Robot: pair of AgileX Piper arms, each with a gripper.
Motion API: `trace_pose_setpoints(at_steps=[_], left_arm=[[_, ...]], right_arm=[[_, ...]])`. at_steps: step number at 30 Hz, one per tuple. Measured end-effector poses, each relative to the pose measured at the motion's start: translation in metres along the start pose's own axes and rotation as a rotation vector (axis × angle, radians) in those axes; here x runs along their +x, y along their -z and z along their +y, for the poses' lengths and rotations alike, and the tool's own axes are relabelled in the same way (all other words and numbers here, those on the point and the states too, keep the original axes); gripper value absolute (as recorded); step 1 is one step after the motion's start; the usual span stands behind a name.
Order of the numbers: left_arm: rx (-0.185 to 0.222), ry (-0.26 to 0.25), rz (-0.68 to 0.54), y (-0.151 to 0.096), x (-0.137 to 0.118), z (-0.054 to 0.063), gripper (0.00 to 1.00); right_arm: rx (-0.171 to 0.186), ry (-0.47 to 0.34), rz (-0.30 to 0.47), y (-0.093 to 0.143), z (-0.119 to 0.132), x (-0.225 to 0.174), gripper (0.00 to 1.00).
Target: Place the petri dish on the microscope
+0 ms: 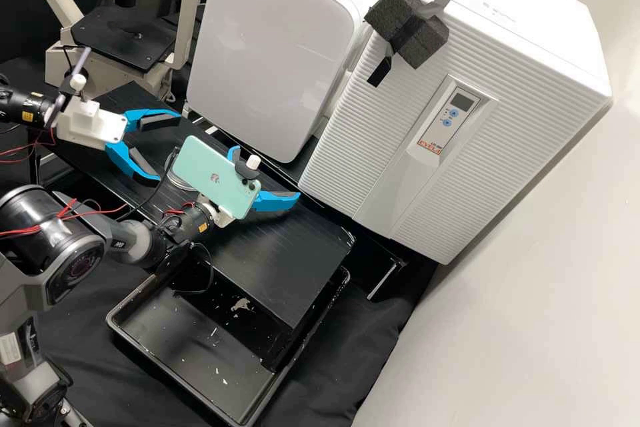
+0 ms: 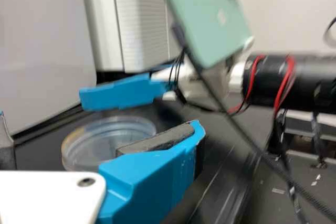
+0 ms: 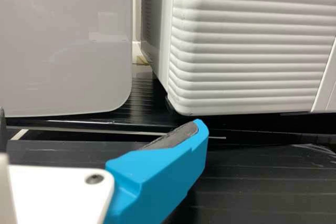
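Left wrist view gives me the petri dish [image 2: 84,149] lying flat on the black platform [image 1: 280,267], loose, with no finger pinching it that I can make out. The left gripper [image 1: 169,147] stands near it with its fingers spread wide, which I take as room to straddle the rim. The right gripper [image 1: 265,173] is also parted, beyond the dish, angled over the platform (the green phone [image 1: 215,177] mounted on that arm masks part of it from the high view). Farther out, the microscope [image 1: 60,70] rises beside the platform on the left gripper's side, its black stage [image 1: 107,30] bare of the dish, so I'd judge the left arm better placed to grasp and carry. The grip should be light, since thin walls could slip or tip.
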Motion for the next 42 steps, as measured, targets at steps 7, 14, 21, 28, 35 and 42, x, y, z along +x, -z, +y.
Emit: trace_pose_setpoints(at_steps=[7, 14, 21, 28, 35, 42], left_arm=[[-0.012, 0.028, 0.029, 0.009, 0.012, -0.007, 1.00], [-0.049, 0.027, 0.016, 0.010, 0.022, -0.009, 1.00], [-0.056, 0.049, -0.023, -0.002, 0.032, -0.006, 1.00], [-0.042, 0.072, -0.032, -0.008, 0.039, -0.004, 1.00], [-0.057, 0.081, -0.024, -0.007, 0.040, -0.008, 1.00], [-0.062, 0.084, -0.021, -0.003, 0.040, -0.011, 1.00]], right_arm=[[0.000, 0.000, 0.000, 0.000, 0.000, 0.000, 1.00], [0.000, 0.000, 0.000, 0.000, 0.000, 0.000, 1.00], [0.000, 0.000, 0.000, 0.000, 0.000, 0.000, 1.00], [0.000, 0.000, 0.000, 0.000, 0.000, 0.000, 1.00], [0.000, 0.000, 0.000, 0.000, 0.000, 0.000, 1.00], [0.000, 0.000, 0.000, 0.000, 0.000, 0.000, 1.00]])
